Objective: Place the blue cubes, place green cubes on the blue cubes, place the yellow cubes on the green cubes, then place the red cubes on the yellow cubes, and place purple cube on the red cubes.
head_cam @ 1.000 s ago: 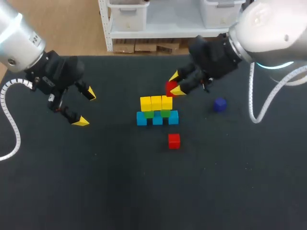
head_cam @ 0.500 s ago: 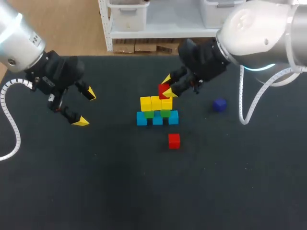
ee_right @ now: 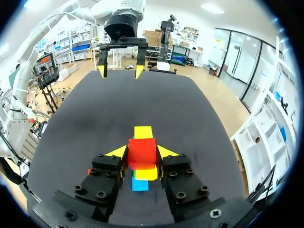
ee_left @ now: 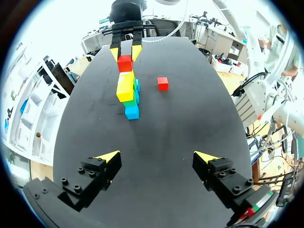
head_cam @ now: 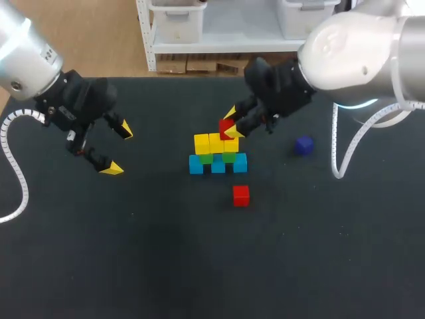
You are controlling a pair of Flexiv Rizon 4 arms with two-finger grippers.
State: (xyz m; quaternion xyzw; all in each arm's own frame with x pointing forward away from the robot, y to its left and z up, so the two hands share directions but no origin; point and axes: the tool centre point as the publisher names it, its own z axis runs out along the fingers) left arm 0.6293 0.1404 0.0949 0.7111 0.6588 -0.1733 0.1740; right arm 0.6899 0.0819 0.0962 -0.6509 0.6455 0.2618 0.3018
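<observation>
The right arm (head_cam: pixel 345 53) holds a red cube (head_cam: pixel 226 125) tight between its jaws, one tip on each side. The cube is just over the yellow cubes (head_cam: pixel 216 142), near the right end of the row. I cannot tell if it touches them yet. Under the yellow ones sit the green cubes (head_cam: pixel 206 159), and under those the blue cubes (head_cam: pixel 218 165).

The stack is thin, so it could tip. If the jaws push down too hard or come in crooked, a tip could bump a yellow cube and knock the rows over. If they let go too high, the red cube could bounce off.

The loose red cube (head_cam: pixel 241 195) lies on the tabletop (head_cam: pixel 166 252) in front of the stack. The purple cube (head_cam: pixel 304 145) waits off to the right. The left arm (head_cam: pixel 40 66) is far away, its jaws wide and holding nothing.
</observation>
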